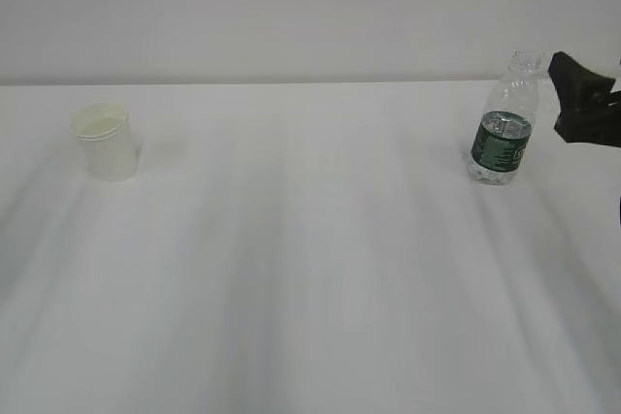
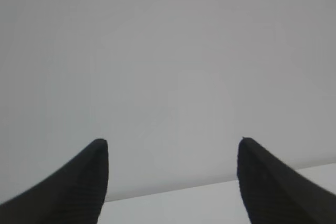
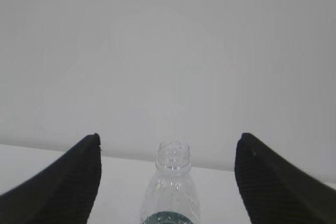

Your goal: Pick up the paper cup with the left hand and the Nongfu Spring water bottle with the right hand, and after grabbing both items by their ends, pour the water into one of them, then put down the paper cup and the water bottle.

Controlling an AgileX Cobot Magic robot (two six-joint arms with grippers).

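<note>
My right claw (image 3: 168, 156) is open, fingers wide, nothing held; the bottle (image 3: 171, 192) stands upright, capless, in line between them but farther off. Exterior view only shows that claw (image 1: 585, 102) at the right edge, just beside the bottle (image 1: 505, 128), not touching. My left claw (image 2: 170, 158) is open too, empty, facing the bare wall, seen only by its wrist camera. The cup (image 1: 105, 141) stands far left on the table (image 1: 310, 288), exterior view only.

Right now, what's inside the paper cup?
The exterior view shows only the upper pale inner wall of the paper cup below its rim. No liquid is visible there; the cup's own wall hides the bottom, so whether it is empty cannot be told.
</note>
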